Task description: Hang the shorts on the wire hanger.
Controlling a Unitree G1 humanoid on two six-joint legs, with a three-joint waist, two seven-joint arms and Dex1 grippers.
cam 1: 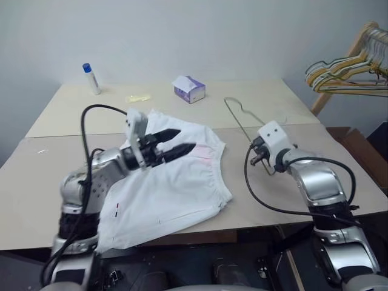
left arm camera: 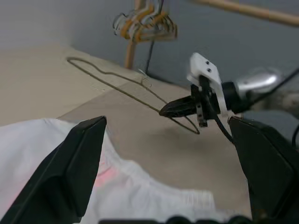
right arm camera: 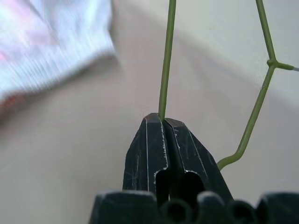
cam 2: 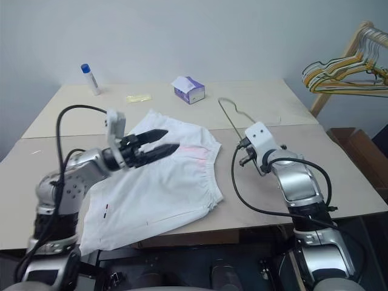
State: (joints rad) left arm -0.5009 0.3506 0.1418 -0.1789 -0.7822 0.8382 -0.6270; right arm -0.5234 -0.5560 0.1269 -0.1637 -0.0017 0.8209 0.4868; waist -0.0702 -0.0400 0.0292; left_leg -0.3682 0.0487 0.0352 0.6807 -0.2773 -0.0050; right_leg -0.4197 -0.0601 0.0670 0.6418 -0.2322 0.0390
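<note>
Shorts: white thin-fabric shorts (cam 1: 170, 188) with a gathered waistband lie flat on the beige tabletop (cam 1: 54, 176), under and just past our left gripper (cam 1: 177, 142).
Hanger: thin olive-green wire hanger (right arm camera: 166, 56) is pinched in our right gripper (right arm camera: 163, 122) by one straight run of wire, its hook end reaching away from the fingertips.
Right gripper: shut tight on the wire.
Left gripper: jaws wide apart, nothing between them, hovering above the waistband and pointing toward the right gripper.
Step in hand: we judge the hanger is secured and the shorts not yet picked up.
Next move: we would need the left gripper to go to the hanger wire, close on it, then bring cloth and wire together.
</note>
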